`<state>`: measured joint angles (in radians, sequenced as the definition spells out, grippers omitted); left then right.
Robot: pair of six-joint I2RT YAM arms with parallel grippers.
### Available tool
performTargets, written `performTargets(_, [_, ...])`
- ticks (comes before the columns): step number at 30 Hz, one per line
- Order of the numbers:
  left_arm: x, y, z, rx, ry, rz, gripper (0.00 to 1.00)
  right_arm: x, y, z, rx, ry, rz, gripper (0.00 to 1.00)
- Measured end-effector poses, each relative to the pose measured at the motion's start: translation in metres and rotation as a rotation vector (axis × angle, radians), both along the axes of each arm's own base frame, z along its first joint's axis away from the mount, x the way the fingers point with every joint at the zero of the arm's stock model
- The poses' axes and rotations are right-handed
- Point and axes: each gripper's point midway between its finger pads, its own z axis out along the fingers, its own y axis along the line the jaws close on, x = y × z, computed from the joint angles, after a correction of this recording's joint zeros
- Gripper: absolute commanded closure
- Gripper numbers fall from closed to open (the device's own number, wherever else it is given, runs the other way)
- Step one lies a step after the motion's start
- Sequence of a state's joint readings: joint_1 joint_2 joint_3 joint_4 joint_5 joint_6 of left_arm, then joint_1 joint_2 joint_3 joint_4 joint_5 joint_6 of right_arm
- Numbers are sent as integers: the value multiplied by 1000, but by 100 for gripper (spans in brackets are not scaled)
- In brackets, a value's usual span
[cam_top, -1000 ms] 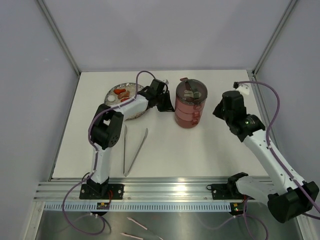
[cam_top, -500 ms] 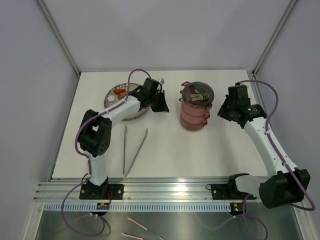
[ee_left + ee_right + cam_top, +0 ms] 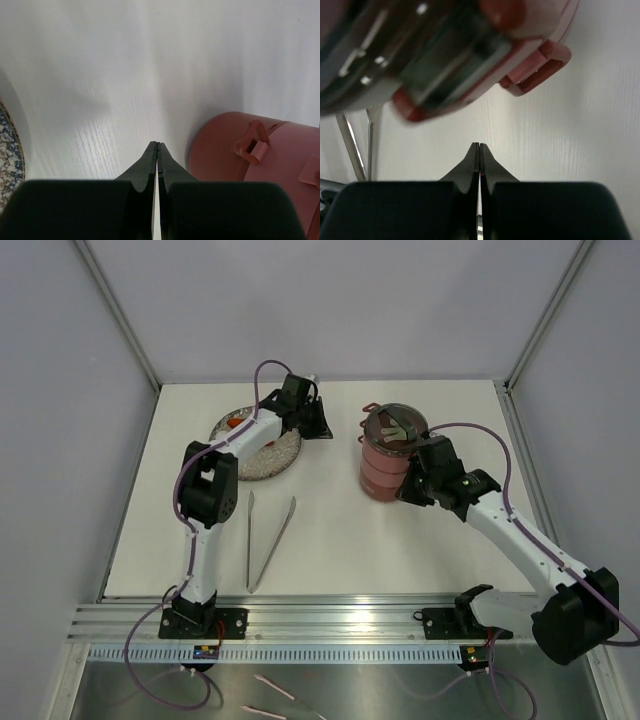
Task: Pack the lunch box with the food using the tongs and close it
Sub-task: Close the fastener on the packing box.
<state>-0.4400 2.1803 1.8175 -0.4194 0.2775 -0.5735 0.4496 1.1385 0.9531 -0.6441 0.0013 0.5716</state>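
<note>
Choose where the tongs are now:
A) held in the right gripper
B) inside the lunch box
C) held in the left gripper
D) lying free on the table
D: the tongs lie flat on the table, and the left gripper and right gripper are both shut and hold nothing.
</note>
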Motion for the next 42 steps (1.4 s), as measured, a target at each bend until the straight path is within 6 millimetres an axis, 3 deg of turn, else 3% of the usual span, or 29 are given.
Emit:
performTargets(4, [1,9,-4,3,14,11,100,15,-5,-20,-47,27,-69,100])
performTargets(8, [1,28,-14,19,36,32,100,35,-21,-27,-92,2,-151,100])
performTargets(10, [-1,37,-19,26,50,42,100,49,-41,-28,-100,-11,-216,100])
performTargets(13, [-4,47,-21,30,62,53,100,74,-85,-25,-113,-56,-350,100])
performTargets(15, [-2,49,-19,23,58,55,100,82,-103,-24,-126,-74,-395,100])
performTargets(19, [-3,46,-17,5,60,40,100,86,-103,-23,-133,-78,-382,100])
performTargets(24, [-6,42,-9,-14,56,30,100,84,-101,-9,-115,-109,-370,100])
performTargets(28, [-8,37,27,-53,13,37,100,82,-101,23,-97,-174,-371,100])
performTargets(33, [-3,18,103,-139,-138,20,100,82,-102,55,-75,-241,-373,100])
performTargets(37, [-18,-7,146,-194,-226,-30,100,80,-102,57,-75,-242,-373,100])
performTargets(42, [-34,-36,169,-236,-276,-101,100,77,-102,55,-80,-228,-372,100])
